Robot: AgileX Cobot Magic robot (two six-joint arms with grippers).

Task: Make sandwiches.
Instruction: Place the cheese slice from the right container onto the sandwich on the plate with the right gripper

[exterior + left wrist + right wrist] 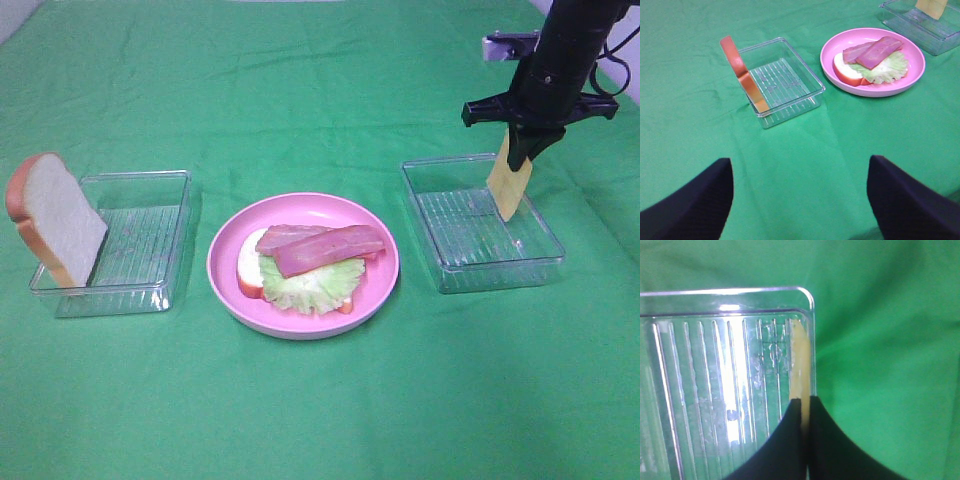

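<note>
**Right gripper (518, 150) clamped on the thin yellow cheese square (510, 185) at the upper right**

And there it was, jaws pinched together on the top edge of the cheese. The square hung tilted over the clear plastic tray on the right (480, 280), on the side nearer the frame's right edge. Whether its lower edge touched the tray floor, I could not tell. The right wrist camera caught the cheese edge-on (799, 365), a pale strip running out from between the dark fingertips (801, 402), just inside the tray's wall.

Centre frame sat the pink round plate (300, 325) with the build on it: a white bread slice with orange-brown crust (248, 275) at the bottom, the ruffled pale-green lettuce leaf (310, 280) on that, and two reddish-pink bacon strips (325, 248) laid across the top.

Over on the left, a second bread slice (55, 220) stood upright, leaning against the outer end of the other clear tray (135, 178).

The left gripper (800, 161) hung with its fingers (910, 200) spread wide apart above the green cloth (320, 420), holding nothing.
</note>
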